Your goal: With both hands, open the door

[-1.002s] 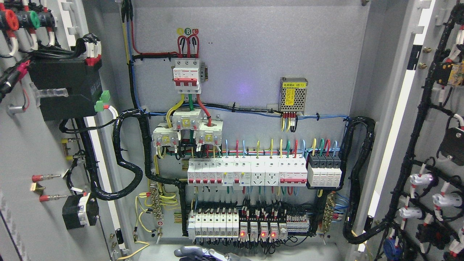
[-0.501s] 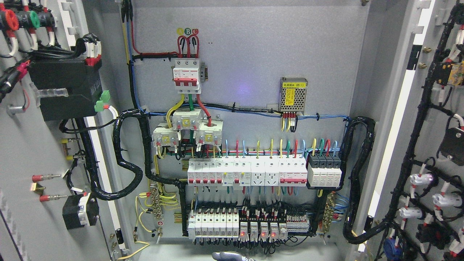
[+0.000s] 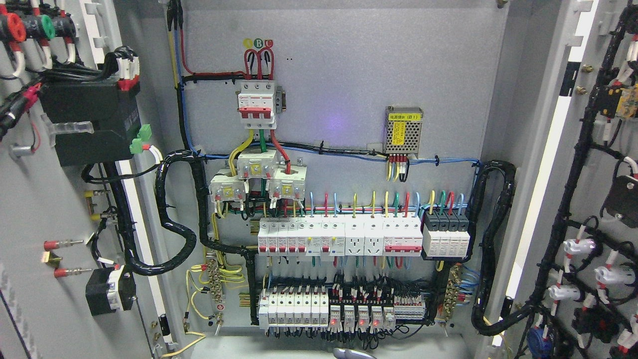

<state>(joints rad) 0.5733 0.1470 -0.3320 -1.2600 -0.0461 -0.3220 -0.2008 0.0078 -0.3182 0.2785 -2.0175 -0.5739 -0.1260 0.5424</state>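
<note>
- Doors of the cabinet stand swung wide: the left door [image 3: 45, 199] fills the picture's left edge, the right door [image 3: 593, 199] its right edge, both showing their wired inner faces.
- Only a grey sliver of a hand [image 3: 353, 353] shows, at the bottom edge just right of the middle; from which side its arm comes in cannot be told, nor whether its fingers are spread or curled.
- Compared with 1.0 s ago, that sliver has slid rightward along the bottom edge and sunk lower: then it sat left of the middle and showed more of itself, 0.5 s ago it was near the middle, now little is left in view.
- Nothing inside the cabinet has shifted across the 3 frames; both doors keep the same angle.
- Straight above the hand runs the bottom row of relays with 3 red lamps [image 3: 354, 322] lit.
- Higher above it sits the row of white breakers [image 3: 339, 238], with the black module block [image 3: 446, 237] up and to the hand's right.
- Far above and left of the hand is the red-and-white main breaker [image 3: 256, 102]; far above and right, the small metal power supply [image 3: 403, 129] with a yellow label.
- Black cable looms [image 3: 174, 219] curve from each door into the cabinet, on either side of the hand.
</note>
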